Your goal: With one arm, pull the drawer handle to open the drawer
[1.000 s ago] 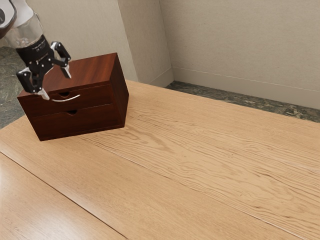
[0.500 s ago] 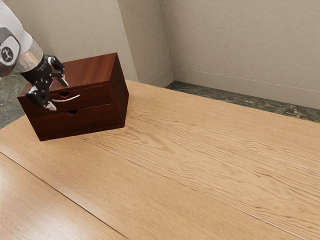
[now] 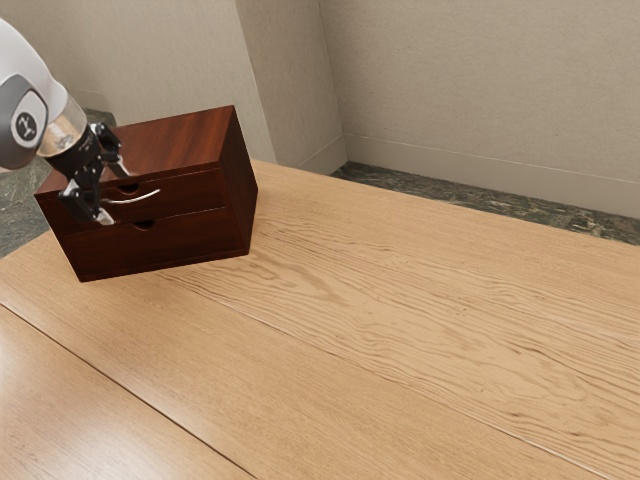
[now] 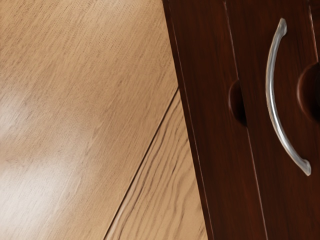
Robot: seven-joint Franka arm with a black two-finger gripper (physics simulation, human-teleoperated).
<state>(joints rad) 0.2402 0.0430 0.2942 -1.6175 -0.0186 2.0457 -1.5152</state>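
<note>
The arm [image 3: 35,115] reaches toward the upper drawer [image 3: 185,192], jaws spread wide by the handle [image 3: 138,197], holding nothing.

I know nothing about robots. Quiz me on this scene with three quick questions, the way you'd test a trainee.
1. True or false: the upper drawer is pulled far out of the cabinet.
2. The silver handle is: A a curved bar; B a round knob; C a ring.
3. Fill in: the gripper at the handle has its fingers ___ (open or shut).

Key: 1 false; 2 A; 3 open.
</note>
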